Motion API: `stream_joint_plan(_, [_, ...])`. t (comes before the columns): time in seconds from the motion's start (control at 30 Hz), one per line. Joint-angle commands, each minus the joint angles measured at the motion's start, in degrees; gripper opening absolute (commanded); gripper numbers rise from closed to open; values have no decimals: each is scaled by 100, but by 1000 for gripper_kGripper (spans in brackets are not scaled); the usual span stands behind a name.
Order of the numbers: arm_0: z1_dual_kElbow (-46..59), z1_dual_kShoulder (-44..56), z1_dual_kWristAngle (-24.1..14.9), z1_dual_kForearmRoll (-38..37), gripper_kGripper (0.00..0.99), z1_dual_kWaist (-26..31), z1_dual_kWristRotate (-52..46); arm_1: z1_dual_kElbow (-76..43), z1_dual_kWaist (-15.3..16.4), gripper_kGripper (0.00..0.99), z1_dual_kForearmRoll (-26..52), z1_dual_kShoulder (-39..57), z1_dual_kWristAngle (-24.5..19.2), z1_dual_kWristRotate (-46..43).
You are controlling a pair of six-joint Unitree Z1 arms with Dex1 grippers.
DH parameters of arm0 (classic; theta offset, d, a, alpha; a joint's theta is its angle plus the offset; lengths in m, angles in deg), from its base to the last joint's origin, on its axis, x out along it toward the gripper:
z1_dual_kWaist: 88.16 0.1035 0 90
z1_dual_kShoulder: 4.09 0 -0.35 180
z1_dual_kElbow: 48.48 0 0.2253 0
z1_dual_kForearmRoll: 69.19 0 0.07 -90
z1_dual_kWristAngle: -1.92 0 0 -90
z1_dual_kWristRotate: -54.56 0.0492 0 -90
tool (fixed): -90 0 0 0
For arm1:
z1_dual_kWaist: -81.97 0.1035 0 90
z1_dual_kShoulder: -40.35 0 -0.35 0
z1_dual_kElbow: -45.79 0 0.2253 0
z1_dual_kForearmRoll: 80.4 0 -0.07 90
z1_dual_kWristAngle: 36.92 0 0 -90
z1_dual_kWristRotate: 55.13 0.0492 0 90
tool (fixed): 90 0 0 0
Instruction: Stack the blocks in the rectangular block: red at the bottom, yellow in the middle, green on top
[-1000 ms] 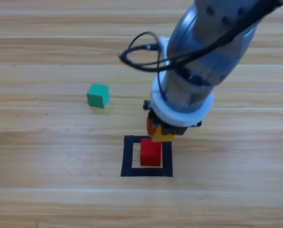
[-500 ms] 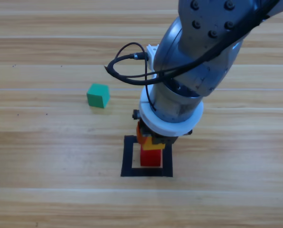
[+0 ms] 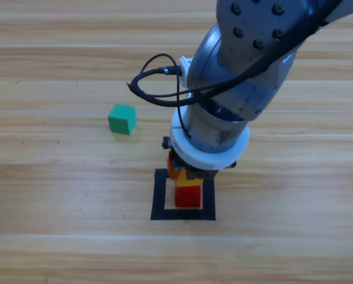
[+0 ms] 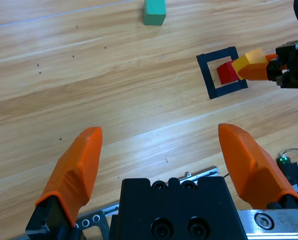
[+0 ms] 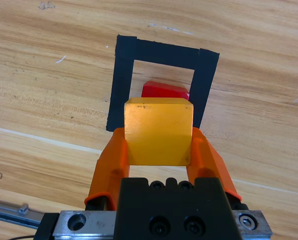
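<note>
**Yellow cube held over red, in tape square**

Right gripper (image 5: pixel 159 150) jaws closed on yellow cube (image 5: pixel 159 131), directly above red cube (image 3: pixel 188 197) inside the black tape square (image 3: pixel 159 198). Contact between the two cubes unclear. Teal-green cube (image 3: pixel 122 119) sits loose on the table (image 3: pixel 58 195) at 10 o'clock from the square. Left gripper (image 4: pixel 164 165) wide open, empty, well apart.
</note>
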Motion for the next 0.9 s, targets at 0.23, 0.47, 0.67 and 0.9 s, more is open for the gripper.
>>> stream_joint_plan(0.23, [259,-156,87,-177,985,76,-94,27,135,120,-52,-531,48,-29])
stream_joint_plan(0.47, [321,-156,87,-247,985,76,-85,27,135,158,-52,-584,39,-29])
stream_joint_plan(0.67, [382,-164,87,-326,985,76,-85,27,135,160,-70,-584,21,-11])
stream_joint_plan(0.9, [514,-200,104,-458,985,76,-77,106,135,957,-246,-584,-119,24])
